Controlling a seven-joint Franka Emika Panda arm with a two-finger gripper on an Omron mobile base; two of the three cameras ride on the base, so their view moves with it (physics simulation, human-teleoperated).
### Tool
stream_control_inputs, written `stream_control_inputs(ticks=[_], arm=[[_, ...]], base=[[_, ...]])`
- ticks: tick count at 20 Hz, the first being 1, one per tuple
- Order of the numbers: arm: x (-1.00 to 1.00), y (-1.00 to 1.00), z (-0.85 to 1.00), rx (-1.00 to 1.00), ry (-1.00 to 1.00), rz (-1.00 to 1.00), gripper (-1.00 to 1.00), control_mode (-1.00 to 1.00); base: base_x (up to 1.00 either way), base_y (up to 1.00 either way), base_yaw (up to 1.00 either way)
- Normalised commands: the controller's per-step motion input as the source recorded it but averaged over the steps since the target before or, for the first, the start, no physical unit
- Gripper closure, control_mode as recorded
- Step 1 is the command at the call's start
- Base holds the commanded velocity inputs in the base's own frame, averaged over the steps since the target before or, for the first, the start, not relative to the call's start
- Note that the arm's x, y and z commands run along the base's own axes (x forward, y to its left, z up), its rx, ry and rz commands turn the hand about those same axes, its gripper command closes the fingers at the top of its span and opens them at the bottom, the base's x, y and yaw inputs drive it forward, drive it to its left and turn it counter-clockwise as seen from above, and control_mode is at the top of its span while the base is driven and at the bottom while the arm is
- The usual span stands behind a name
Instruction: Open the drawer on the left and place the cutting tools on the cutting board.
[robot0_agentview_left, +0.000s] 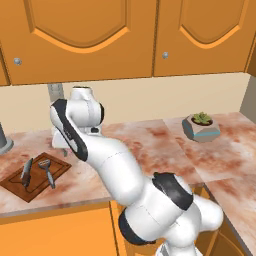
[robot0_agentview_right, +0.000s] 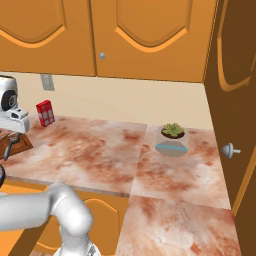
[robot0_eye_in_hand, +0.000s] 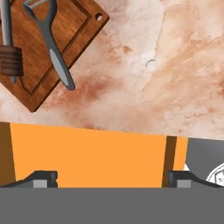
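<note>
I see the knife (robot0_agentview_left: 26, 173) and peeler (robot0_agentview_left: 48, 171) lying side by side on the board (robot0_agentview_left: 20, 187), at the desk's (robot0_agentview_left: 150, 145) left. My pincer (robot0_eye_in_hand: 112, 178) hovers above the desk edge, open and empty.

Three cameras on me, all aimed at the marbled worktop (robot0_agentview_left: 165, 145).

My left base view looks forward and down from behind my arm, taking in the cutting board (robot0_agentview_left: 20, 187) at far left. My right base view looks the same way from the other side; both share the worktop, the potted succulent (robot0_agentview_left: 201, 126) and the wall cabinets (robot0_agentview_left: 125, 35). My hand view looks straight down from close above, over the board's corner with the peeler (robot0_eye_in_hand: 50, 41).
</note>
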Motion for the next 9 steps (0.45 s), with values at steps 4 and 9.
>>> stream_control_inputs(ticks=[4,9], arm=[[-0.24,-1.00,0.31,0.09,-0.10,0.03,-1.00,-1.00],[-0.20,-1.00,0.12,0.08,-0.16,0.10,-1.00,-1.00]], base=[[0.00,0.00,0.00],[0.00,0.00,0.00]])
